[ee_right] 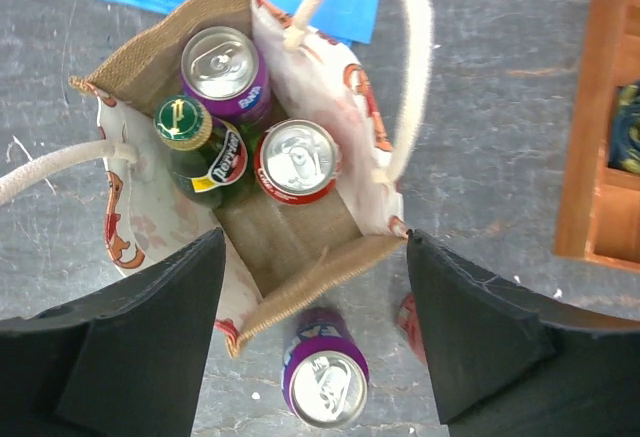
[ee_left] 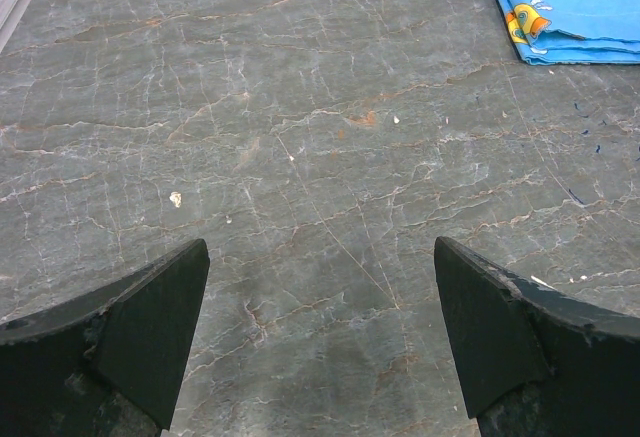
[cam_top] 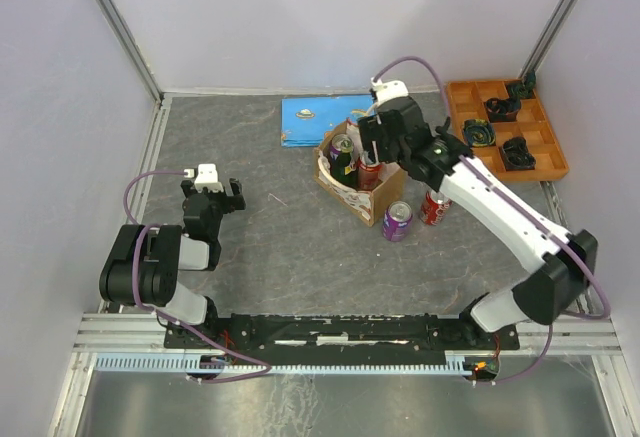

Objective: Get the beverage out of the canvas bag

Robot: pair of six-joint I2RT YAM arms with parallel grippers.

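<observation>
The bag [cam_top: 345,190] stands near the far edge of the bench [cam_top: 270,247], about halfway across. The right claw [ee_right: 315,247] hangs spread wide above it. Its wrist view looks straight down inside at a purple can [ee_right: 225,72], a red can [ee_right: 297,162] and a green bottle [ee_right: 195,142]. The left claw [ee_left: 320,257], also spread, sees bench and a corner of the folded blue cloth.

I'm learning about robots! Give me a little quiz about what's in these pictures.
1. How many drinks stand inside the bag?
2. True or false: the right arm's jaws are shut on a can.
3. What lies flat on the far side of the bag? A) folded blue cloth B) plate C) spoon

Key:
1) Three: purple can, green bottle, red can.
2) False. They are open above the bag.
3) A.
</observation>
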